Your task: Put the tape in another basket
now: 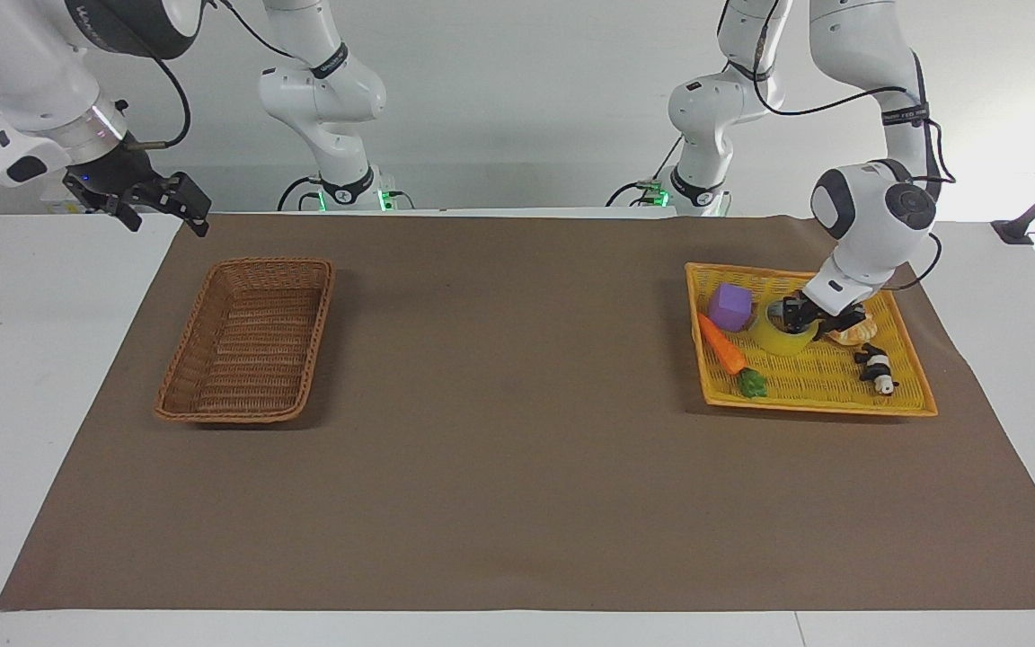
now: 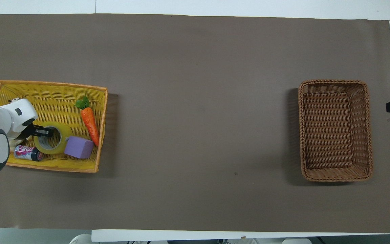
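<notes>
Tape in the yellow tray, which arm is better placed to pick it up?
Left. Its tool is down at the tape in the tray; the right tool waits near the basket.
</notes>
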